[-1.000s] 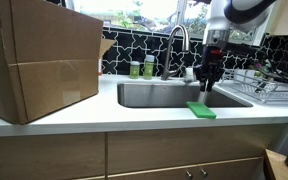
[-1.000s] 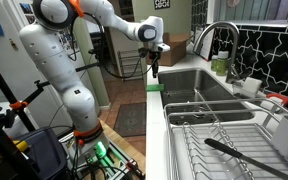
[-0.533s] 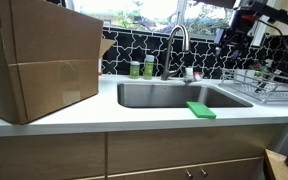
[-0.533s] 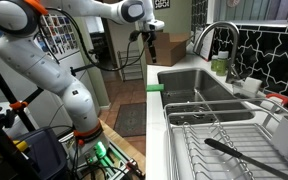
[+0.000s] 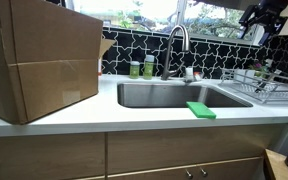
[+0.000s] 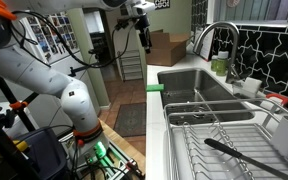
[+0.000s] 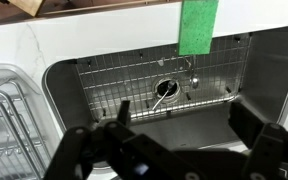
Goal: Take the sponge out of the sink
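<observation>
The green sponge lies flat on the white counter's front rim, outside the basin of the sink. It also shows in the exterior view from the side, sponge, and in the wrist view, sponge, with one end slightly over the sink's edge. My gripper hangs high above the counter, well clear of the sponge. From the wrist camera the gripper is open, its dark fingers wide apart with nothing between them.
A large cardboard box fills the counter beside the sink. Two green-labelled bottles stand by the faucet. A wire dish rack holds a dark utensil. A wire grid and a utensil lie in the basin.
The gripper has opened and let go of the sponge, then risen high above the counter. The sponge stays on the front rim.
</observation>
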`<state>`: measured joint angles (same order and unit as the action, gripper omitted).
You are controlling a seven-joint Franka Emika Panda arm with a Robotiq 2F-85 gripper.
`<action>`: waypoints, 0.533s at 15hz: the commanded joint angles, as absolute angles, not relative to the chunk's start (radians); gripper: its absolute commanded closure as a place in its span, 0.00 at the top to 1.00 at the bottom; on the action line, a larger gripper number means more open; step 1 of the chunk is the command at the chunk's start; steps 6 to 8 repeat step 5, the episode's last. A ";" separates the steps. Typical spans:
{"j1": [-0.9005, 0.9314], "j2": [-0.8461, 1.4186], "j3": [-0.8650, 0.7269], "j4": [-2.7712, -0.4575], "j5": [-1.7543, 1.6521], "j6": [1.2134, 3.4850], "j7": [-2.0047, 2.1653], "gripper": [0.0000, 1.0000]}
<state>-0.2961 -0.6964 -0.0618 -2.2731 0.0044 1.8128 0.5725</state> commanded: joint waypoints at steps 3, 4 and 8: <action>-0.306 -0.699 -0.058 -2.274 0.008 1.809 0.573 1.00; -0.306 -0.699 -0.058 -2.275 0.008 1.809 0.574 1.00; -0.306 -0.699 -0.058 -2.276 0.008 1.809 0.575 1.00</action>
